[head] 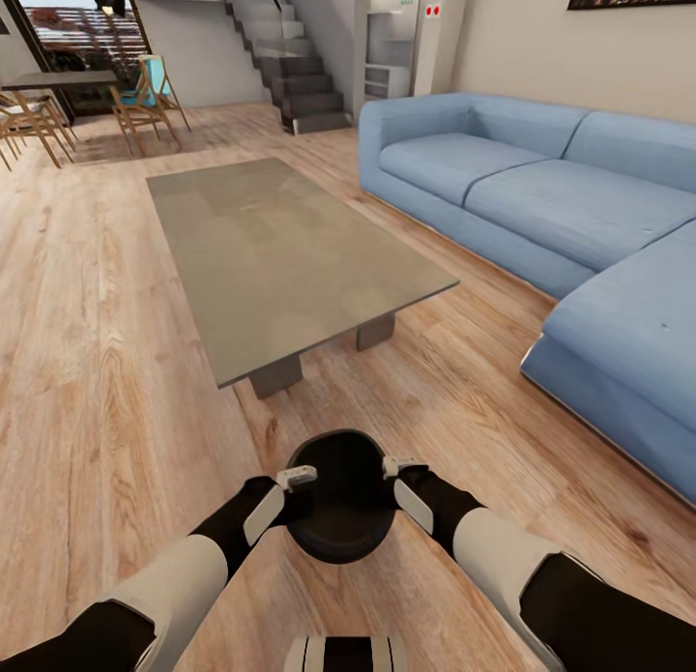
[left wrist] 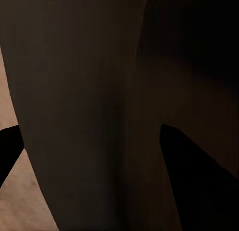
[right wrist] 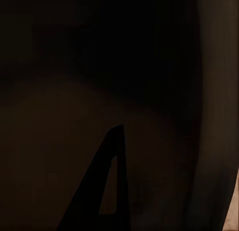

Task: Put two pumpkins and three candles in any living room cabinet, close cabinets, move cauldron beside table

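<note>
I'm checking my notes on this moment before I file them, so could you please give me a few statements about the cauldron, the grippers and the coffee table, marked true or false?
1. The cauldron sits between the left gripper and the right gripper, one at each side. True.
2. The cauldron stands on the coffee table. False: it is in front of the table's near end, over the wooden floor.
3. The table's top carries nothing. True.
4. The blue sofa lies to the table's left. False: it lies to its right.
5. A pumpkin sits inside the cauldron. False: its mouth shows only dark interior.
</note>
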You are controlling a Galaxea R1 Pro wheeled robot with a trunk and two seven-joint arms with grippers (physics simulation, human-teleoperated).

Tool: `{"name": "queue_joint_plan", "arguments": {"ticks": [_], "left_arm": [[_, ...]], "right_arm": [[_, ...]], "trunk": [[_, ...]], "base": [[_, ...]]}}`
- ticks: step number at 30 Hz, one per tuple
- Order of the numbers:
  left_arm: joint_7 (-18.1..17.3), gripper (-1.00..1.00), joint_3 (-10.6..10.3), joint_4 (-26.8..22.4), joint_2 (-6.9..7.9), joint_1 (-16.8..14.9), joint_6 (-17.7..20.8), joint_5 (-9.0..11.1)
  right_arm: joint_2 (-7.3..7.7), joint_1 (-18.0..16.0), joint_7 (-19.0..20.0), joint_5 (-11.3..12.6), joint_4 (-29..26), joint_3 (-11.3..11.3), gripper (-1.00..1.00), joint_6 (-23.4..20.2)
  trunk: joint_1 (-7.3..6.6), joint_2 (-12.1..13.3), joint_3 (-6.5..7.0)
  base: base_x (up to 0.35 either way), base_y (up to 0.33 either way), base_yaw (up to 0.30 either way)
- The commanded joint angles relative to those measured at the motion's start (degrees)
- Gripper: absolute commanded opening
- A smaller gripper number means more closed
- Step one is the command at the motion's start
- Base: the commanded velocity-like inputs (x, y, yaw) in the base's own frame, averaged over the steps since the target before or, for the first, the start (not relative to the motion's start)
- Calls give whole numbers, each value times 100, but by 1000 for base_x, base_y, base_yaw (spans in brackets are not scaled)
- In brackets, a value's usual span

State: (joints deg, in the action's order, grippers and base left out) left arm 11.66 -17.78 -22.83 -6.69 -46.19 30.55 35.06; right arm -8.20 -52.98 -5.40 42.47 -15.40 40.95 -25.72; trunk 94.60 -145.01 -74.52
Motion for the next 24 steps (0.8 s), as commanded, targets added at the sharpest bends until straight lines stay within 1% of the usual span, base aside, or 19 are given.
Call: {"name": "queue_joint_plan", "arguments": {"ticks": [1, 8, 9, 24], "left_arm": [[29, 100, -33, 70, 1, 4, 11, 150], [29, 100, -33, 76, 3, 4, 12, 150], [29, 100, -33, 76, 4, 4, 11, 150], [29, 100, -33, 69, 10, 4, 4, 150]], "right_arm": [[3, 77, -40, 42, -25, 19, -100, 436], [3, 77, -47, 27, -25, 19, -100, 436], [5, 77, -52, 27, -25, 19, 100, 436], [12, 77, -49, 33, -25, 11, 100, 436]], "trunk": [[48, 0, -7], [48, 0, -7], [48, 0, -7], [48, 0, -7]], "base": [[0, 0, 0], [0, 0, 0], [0, 0, 0], [0, 0, 0]]}}
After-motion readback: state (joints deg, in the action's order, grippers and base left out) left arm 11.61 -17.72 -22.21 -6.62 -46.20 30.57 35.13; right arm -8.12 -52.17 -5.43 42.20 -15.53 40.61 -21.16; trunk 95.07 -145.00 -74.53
